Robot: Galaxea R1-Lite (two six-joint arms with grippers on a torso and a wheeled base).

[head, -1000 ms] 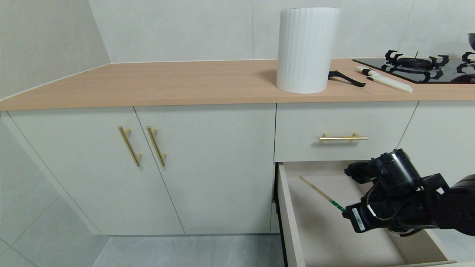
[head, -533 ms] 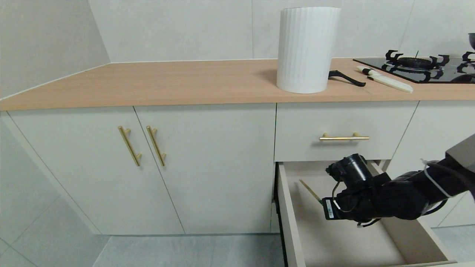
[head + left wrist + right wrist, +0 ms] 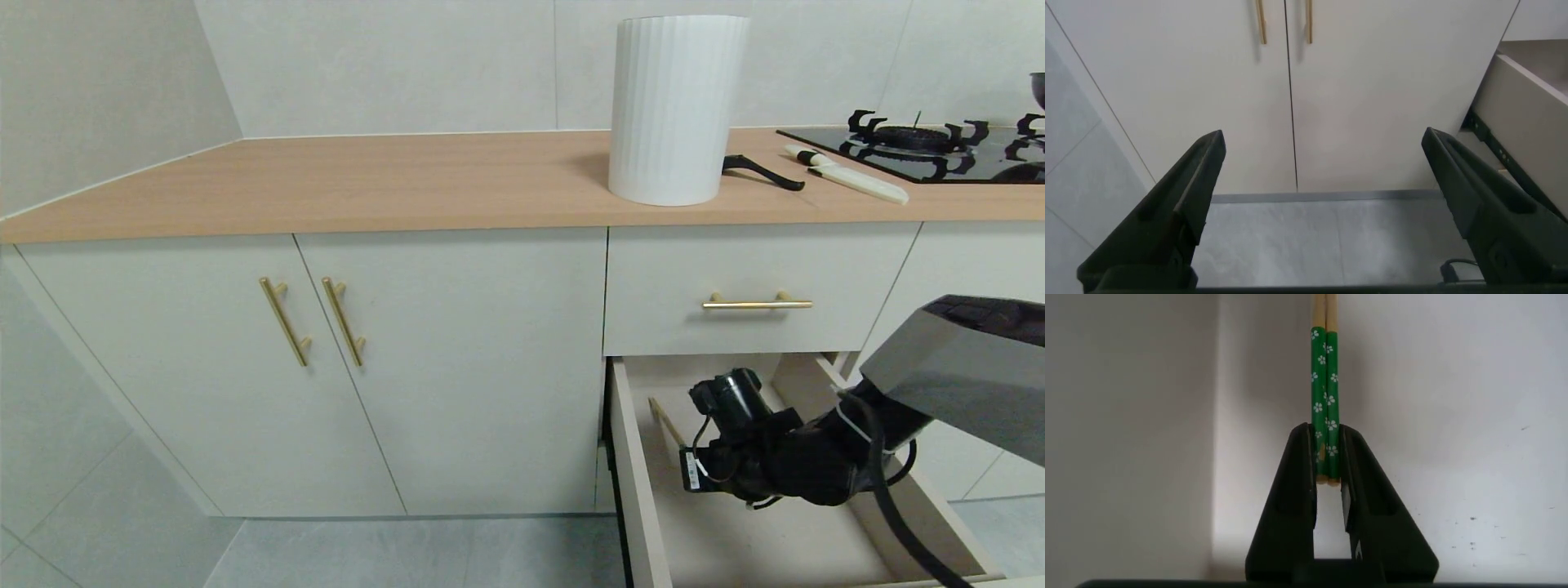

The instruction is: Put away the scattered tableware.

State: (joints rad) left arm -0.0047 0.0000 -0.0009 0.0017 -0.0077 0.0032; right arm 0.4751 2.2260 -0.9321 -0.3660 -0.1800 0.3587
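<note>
A pair of wooden chopsticks (image 3: 1323, 376) with green flowered ends is clamped between the fingers of my right gripper (image 3: 1328, 453). In the head view this gripper (image 3: 691, 454) sits low inside the open drawer (image 3: 638, 482), near its left wall, and the chopsticks (image 3: 664, 419) point toward the drawer's back left corner. On the worktop lie a black-handled utensil (image 3: 763, 173) and a white knife (image 3: 849, 175). My left gripper (image 3: 1323, 143) hangs open and holds nothing, facing the cabinet doors (image 3: 1290, 90) above the floor.
A tall white ribbed canister (image 3: 673, 110) stands on the wooden worktop (image 3: 367, 180). A gas hob (image 3: 922, 147) is at the far right. Above the open drawer is a closed drawer with a gold handle (image 3: 757, 305). Two cabinet doors (image 3: 326, 367) are shut.
My right arm has swung left and lower into the drawer, carrying the chopsticks toward the left wall. The grip on them is unchanged.
</note>
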